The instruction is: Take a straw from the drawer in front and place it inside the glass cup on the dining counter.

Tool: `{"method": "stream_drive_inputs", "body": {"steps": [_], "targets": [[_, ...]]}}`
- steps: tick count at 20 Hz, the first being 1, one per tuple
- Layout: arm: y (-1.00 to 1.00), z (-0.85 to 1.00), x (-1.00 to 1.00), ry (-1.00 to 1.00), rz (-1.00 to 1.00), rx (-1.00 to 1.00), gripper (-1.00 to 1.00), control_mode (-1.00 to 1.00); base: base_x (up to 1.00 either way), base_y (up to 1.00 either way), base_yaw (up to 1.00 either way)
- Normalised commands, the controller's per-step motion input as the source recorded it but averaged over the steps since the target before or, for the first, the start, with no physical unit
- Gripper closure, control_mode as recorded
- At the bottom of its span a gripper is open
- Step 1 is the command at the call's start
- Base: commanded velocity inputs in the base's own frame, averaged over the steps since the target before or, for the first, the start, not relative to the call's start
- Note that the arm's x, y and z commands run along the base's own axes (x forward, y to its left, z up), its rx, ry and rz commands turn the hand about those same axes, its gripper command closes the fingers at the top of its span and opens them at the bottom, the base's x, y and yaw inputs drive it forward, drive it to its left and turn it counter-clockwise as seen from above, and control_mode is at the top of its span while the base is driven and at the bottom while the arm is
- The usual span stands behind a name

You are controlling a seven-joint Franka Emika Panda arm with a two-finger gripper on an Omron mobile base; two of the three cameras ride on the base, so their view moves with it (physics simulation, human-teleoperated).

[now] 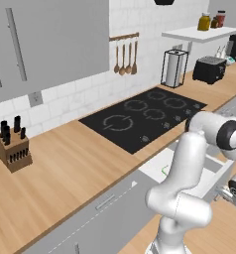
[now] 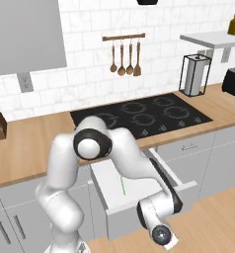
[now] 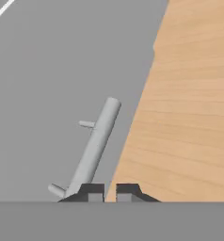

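Watching my gripper [image 3: 110,193] clenched nearly tight beside the drawer [image 2: 139,197] handle [image 3: 95,143], grasping nothing I can see, green straw [image 2: 123,185] lying inside the open drawer.

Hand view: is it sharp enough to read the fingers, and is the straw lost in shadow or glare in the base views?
Hand view: evenly lit, slightly soft; the fingertips read clearly, nearly together beside the drawer handle. Right base view: flat rendered light, no glare; the straw is a thin green line on the pale floor of the drawer. Left base view: the arm hides most of the drawer.
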Motion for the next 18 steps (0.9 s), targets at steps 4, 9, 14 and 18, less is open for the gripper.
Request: {"method": "stream_drive_inputs", "body": {"steps": [4, 9, 14, 18], "targets": [[-0.50, 1.00, -1.00, 0.29, -0.02, 0.03, -1.00, -1.00, 0.00, 0.00, 0.00], [-0.33, 1.00, -0.78, 0.09, -0.01, 0.04, -1.00, -1.00, 0.00, 0.00, 0.00], [0.03, 1.00, 0.06, -0.18, 0.02, 0.00, -1.00, -1.00, 0.00, 0.00, 0.00], [0.29, 1.00, 0.45, 0.03, 0.22, -0.01, -1.00, -1.00, 0.00, 0.00, 0.00]]}}
